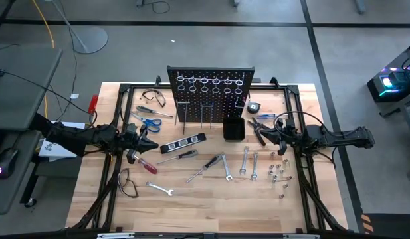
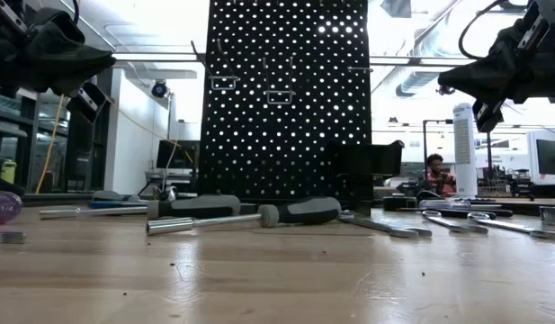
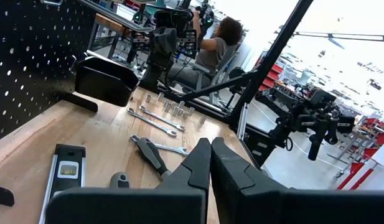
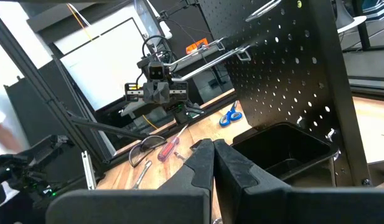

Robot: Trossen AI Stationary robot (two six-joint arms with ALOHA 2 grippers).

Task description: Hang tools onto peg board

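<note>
The black peg board (image 1: pixel 210 93) stands upright at the table's far middle, with a row of silver rings along its top. The tools lie flat on the table: blue scissors (image 1: pixel 149 121), a red-handled screwdriver (image 1: pixel 143 164), a grey/black screwdriver (image 1: pixel 178 156), silver wrenches (image 1: pixel 244 161) and dark pliers (image 1: pixel 256 129). My left gripper (image 1: pixel 151 144) hovers shut and empty above the table, left of the tools; its closed fingers show in the left wrist view (image 3: pixel 210 158). My right gripper (image 1: pixel 268 137) hovers shut and empty beside the pliers; it shows in the right wrist view (image 4: pixel 213 155).
A small black box (image 1: pixel 233 128) hangs on the front of the board's right part. Clear safety glasses (image 1: pixel 153 97) lie at the far left, and another pair (image 1: pixel 127 182) at the near left. Several small sockets (image 1: pixel 279 171) stand at the right. A level (image 1: pixel 183 143) lies at the middle.
</note>
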